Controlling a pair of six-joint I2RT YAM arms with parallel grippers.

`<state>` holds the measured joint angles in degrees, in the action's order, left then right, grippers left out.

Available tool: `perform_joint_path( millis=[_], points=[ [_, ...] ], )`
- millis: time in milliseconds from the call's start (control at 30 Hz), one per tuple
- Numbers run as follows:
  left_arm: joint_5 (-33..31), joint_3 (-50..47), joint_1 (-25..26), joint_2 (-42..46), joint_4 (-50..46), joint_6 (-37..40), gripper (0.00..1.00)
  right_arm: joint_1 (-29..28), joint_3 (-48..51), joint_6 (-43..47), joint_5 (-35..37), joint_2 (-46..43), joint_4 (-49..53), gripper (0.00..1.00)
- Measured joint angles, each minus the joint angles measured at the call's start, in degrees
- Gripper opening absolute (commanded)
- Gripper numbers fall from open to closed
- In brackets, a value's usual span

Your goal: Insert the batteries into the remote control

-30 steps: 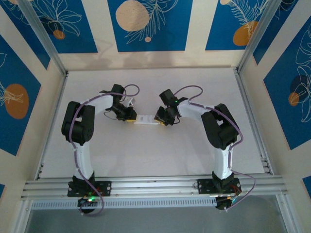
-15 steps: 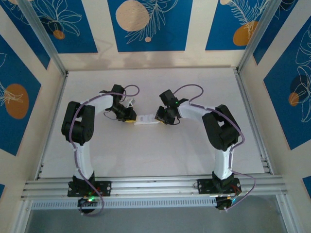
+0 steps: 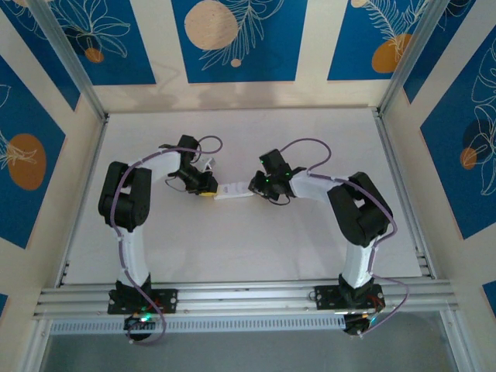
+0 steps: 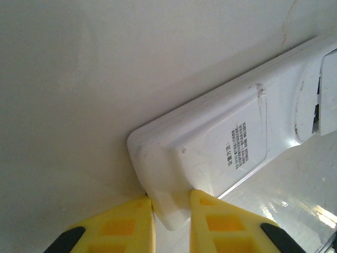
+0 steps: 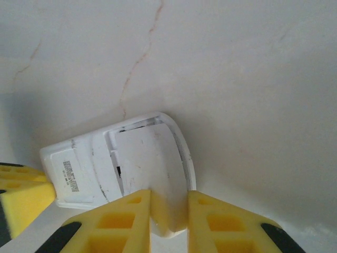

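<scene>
Currently remote control (image 4: 221, 153) back-up, cover (image 5: 150, 163) on it; left claw (image 4: 171, 208) clamps one end, right claw (image 5: 169, 208) other.

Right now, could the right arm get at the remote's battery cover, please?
Probably yes: the right gripper straddles the remote at the end bearing the cover, closed against both edges with nothing in between. The left gripper clamps the opposite end, steadying it.

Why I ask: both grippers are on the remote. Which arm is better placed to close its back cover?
Right, probably. The right gripper grips the remote control at the end where the cover looks ajar; the left gripper only clamps the far end.
</scene>
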<state>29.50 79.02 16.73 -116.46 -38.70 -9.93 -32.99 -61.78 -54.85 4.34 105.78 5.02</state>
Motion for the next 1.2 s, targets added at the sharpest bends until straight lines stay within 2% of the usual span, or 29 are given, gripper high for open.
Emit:
perform_joint_path(
  millis=[233, 500, 567, 633, 767, 833, 1200],
  points=[
    [0.1, 0.4, 0.0, -0.3, 0.5, 0.0, 0.18, 1.0, 3.6, 2.6, -2.5, -2.8, -11.1, 0.21],
    [0.1, 0.4, 0.0, -0.3, 0.5, 0.0, 0.18, 2.7, 3.8, 3.1, -4.9, -3.6, -15.8, 0.21],
    [0.1, 0.4, 0.0, -0.3, 0.5, 0.0, 0.18, 2.8, 4.1, 3.2, -5.5, -3.6, -16.4, 0.25],
    [0.1, 0.4, 0.0, -0.3, 0.5, 0.0, 0.18, 2.9, 4.0, 3.4, -5.9, -3.5, -16.0, 0.35],
    [0.1, 0.4, 0.0, -0.3, 0.5, 0.0, 0.18, 2.9, 1.5, 5.3, -6.3, -1.7, -11.7, 0.45],
    [0.1, 0.5, 0.0, -0.3, 0.5, 0.0, 0.18, 2.5, -1.9, 7.4, -6.1, 0.4, -7.5, 0.46],
    [0.1, 0.5, 0.0, -0.4, 0.5, 0.0, 0.18, -6.2, -16.9, 16.6, 5.3, 4.7, 12.9, 0.32]
  ],
)
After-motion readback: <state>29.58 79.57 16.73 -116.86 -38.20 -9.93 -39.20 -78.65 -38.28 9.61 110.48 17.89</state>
